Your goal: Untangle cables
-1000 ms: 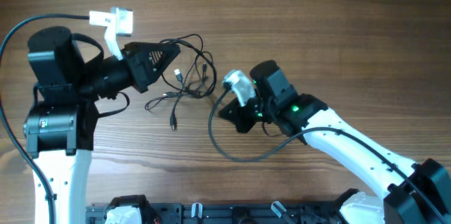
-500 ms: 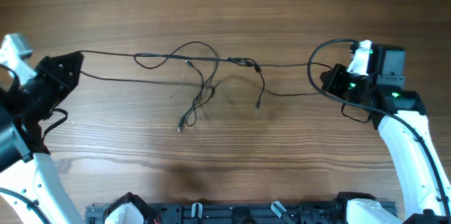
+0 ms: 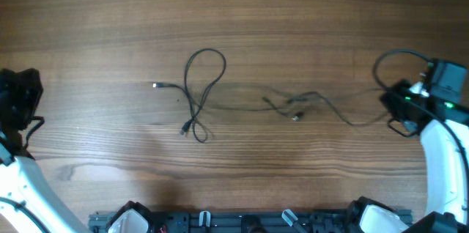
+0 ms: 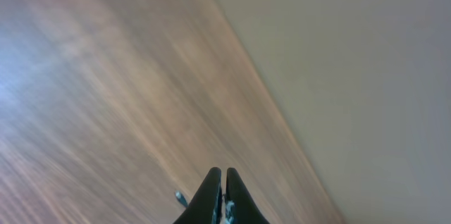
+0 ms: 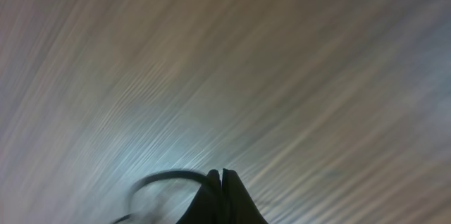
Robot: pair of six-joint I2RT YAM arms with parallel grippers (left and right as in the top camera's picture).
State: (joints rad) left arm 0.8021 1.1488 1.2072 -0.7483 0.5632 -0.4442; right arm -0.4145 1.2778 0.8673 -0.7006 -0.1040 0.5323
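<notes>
Two thin black cables lie apart on the wooden table. One cable [image 3: 199,90] forms a loose loop left of centre, with plug ends at its left and bottom. The other cable [image 3: 322,103] runs, blurred, from the centre to my right gripper [image 3: 399,107] at the far right, which is shut on it. It shows as a dark arc [image 5: 158,180] beside the shut right fingers [image 5: 221,176] in the right wrist view. My left gripper [image 3: 20,95] is at the far left edge, away from both cables. Its fingers [image 4: 220,176] are shut with no cable between them.
The table edge and a plain beige surface [image 4: 366,76] beyond it show in the left wrist view. A thicker black wire [image 3: 399,58] arcs above the right arm. Black fixtures [image 3: 242,222] line the table's front edge.
The taut line of cables has come apart. The left cable left my left gripper and dropped as a loop. Both arms swung further outward, the right dragging its cable rightward.
</notes>
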